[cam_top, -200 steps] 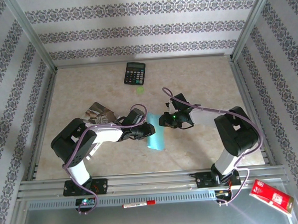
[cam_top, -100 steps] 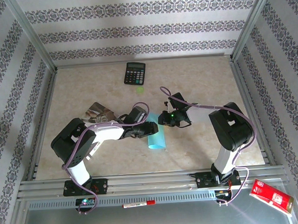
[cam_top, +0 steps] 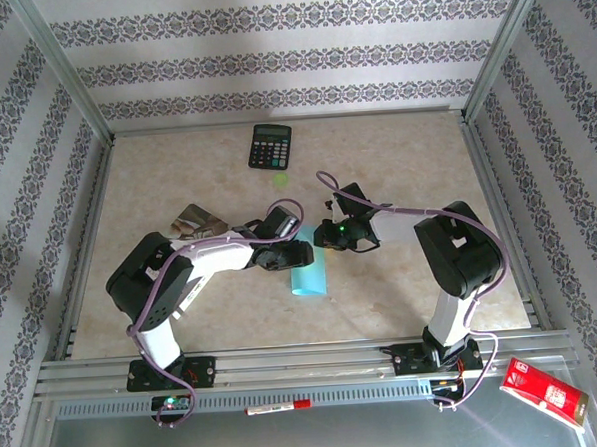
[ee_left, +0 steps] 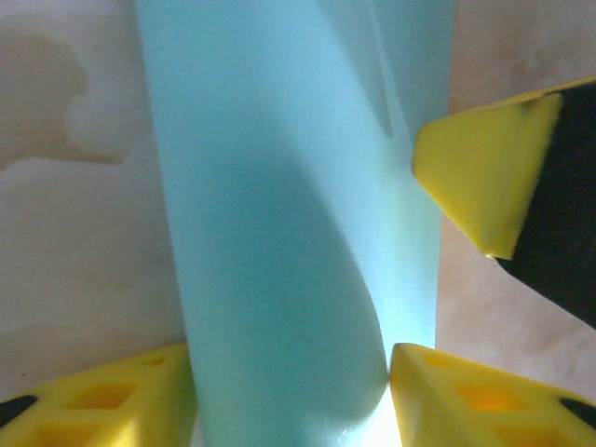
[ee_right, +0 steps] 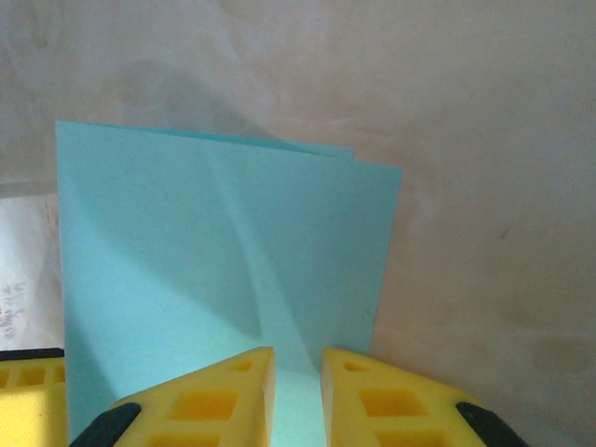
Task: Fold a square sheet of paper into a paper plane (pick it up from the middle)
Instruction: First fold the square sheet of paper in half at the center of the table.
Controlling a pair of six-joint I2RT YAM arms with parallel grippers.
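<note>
The square sheet of paper [cam_top: 309, 279] is light cyan and lies doubled over into a narrow strip at the table's middle; no paper plane is in view. My left gripper [cam_top: 299, 253] is halfway along the strip. In the left wrist view the paper [ee_left: 279, 233] bows up between its fingers [ee_left: 289, 356], which stand wide apart and open. My right gripper [cam_top: 323, 238] comes in from the right; one of its fingertips [ee_left: 484, 177] touches the paper's edge. In the right wrist view its fingers [ee_right: 298, 358] are nearly together, over the folded sheet [ee_right: 205, 251].
A black calculator [cam_top: 270, 145] lies at the back, with a small green scrap [cam_top: 281, 180] in front of it. A photo-printed booklet [cam_top: 196, 222] lies by the left arm. A red packet [cam_top: 543, 391] and a red pen [cam_top: 278, 408] sit beyond the near rail.
My left gripper's jaws have spread wider around the paper. The right gripper has narrowed and edged left and away. The paper strip has shifted slightly with them.
</note>
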